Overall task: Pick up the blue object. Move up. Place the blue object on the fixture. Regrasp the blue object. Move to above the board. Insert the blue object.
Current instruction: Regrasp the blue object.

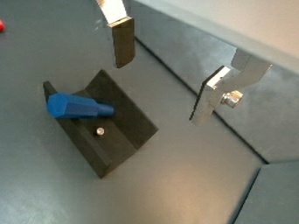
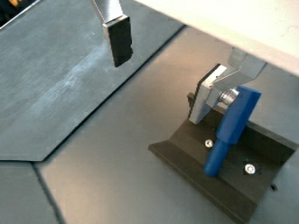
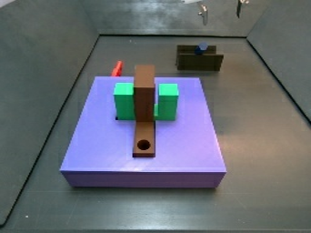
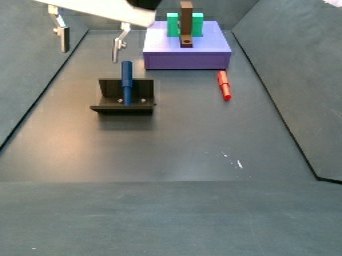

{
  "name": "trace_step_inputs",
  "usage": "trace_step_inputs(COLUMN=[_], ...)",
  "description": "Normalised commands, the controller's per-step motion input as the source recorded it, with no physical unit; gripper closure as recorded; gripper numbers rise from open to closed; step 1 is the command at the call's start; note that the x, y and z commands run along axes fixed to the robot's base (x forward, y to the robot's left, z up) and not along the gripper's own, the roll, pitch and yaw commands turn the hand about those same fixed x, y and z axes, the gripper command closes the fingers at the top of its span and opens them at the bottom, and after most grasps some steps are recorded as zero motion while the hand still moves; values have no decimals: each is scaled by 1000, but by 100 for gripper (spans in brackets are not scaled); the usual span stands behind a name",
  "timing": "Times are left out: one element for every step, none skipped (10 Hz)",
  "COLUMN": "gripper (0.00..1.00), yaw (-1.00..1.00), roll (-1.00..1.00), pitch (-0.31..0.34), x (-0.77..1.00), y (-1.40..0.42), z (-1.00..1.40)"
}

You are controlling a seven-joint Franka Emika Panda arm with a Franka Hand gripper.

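The blue object (image 1: 77, 107) is a slim blue peg that rests on the dark fixture (image 1: 117, 144), leaning against its raised back wall; it shows in both wrist views (image 2: 232, 131) and both side views (image 3: 201, 49) (image 4: 128, 82). My gripper (image 1: 163, 74) is open and empty, with nothing between its silver fingers. It hangs well above and beside the fixture (image 4: 123, 100), near the back wall (image 4: 90, 34), and shows at the frame's top in a side view (image 3: 221, 9). The lavender board (image 3: 97, 146) carries two green blocks (image 3: 124, 100) and a long brown bar (image 3: 145, 114) with a round hole.
A red peg (image 4: 225, 84) lies on the floor beside the board (image 4: 207, 55); it also shows in a side view (image 3: 116, 68). Grey walls close in the floor on all sides.
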Motion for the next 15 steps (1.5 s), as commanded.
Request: trace_step_inputs(gripper=[0,0,0,0,0,0,0,0,0,0,0,0,0,0,0], yaw=[3,0,0,0,289,403,366,294,220,223,160,91,80,69,77], roll=[1000,566,0,151,466,571,671,654,546,517,440,234,137,149,194], pitch=[174,106,0,-77,-77,0,14,40,3,0,0,0,0,0,0], x=[80,83,46,-6,-186,-57,0,0,0,0,0,0,0,0,0], y=[-326,-251,0,-103,-294,-294,-271,-240,-206,-200,-160,-80,-74,-109,-123], z=[0,0,-29,-254,-374,-357,-314,-263,-249,-254,-197,-123,-100,-97,-146])
